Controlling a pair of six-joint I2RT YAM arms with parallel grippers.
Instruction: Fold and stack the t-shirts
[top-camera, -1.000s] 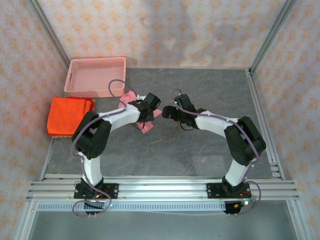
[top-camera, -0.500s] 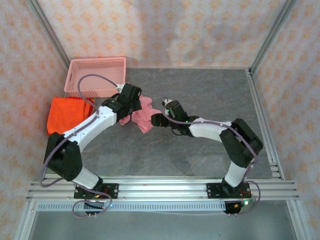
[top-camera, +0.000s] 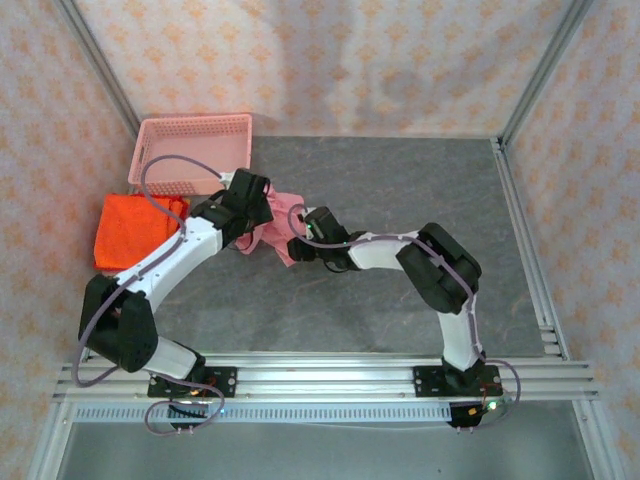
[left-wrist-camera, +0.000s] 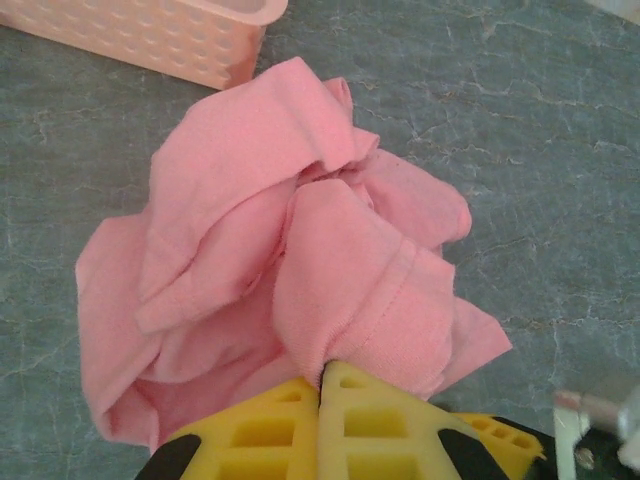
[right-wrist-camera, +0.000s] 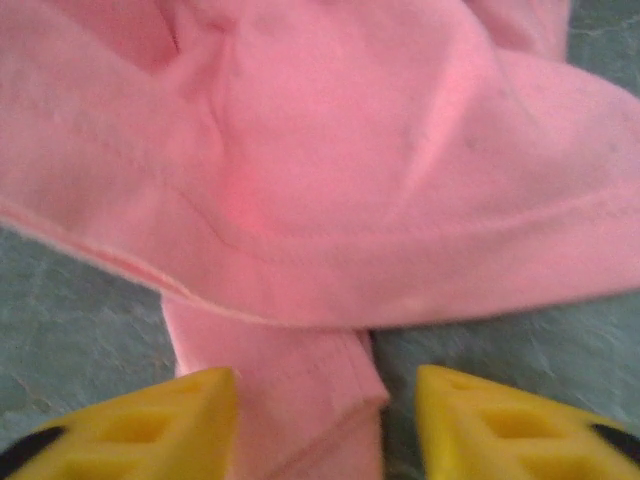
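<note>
Left arm (top-camera: 170, 262) and right arm (top-camera: 385, 250): white tubular links, black joint housings, black base plates. A grey-lilac cable (top-camera: 150, 170) loops off the left arm. Left pincer (left-wrist-camera: 322, 368) and right pincer (right-wrist-camera: 322, 375): yellow fingers (left-wrist-camera: 270, 435) with moulded rectangular cells.

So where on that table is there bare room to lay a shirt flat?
The right half of the table, from the right arm to the side rail, is bare; so is the near strip between the arms. Far left is crowded: basket, orange t-shirts, pink t-shirt, left gripper and right gripper.
</note>
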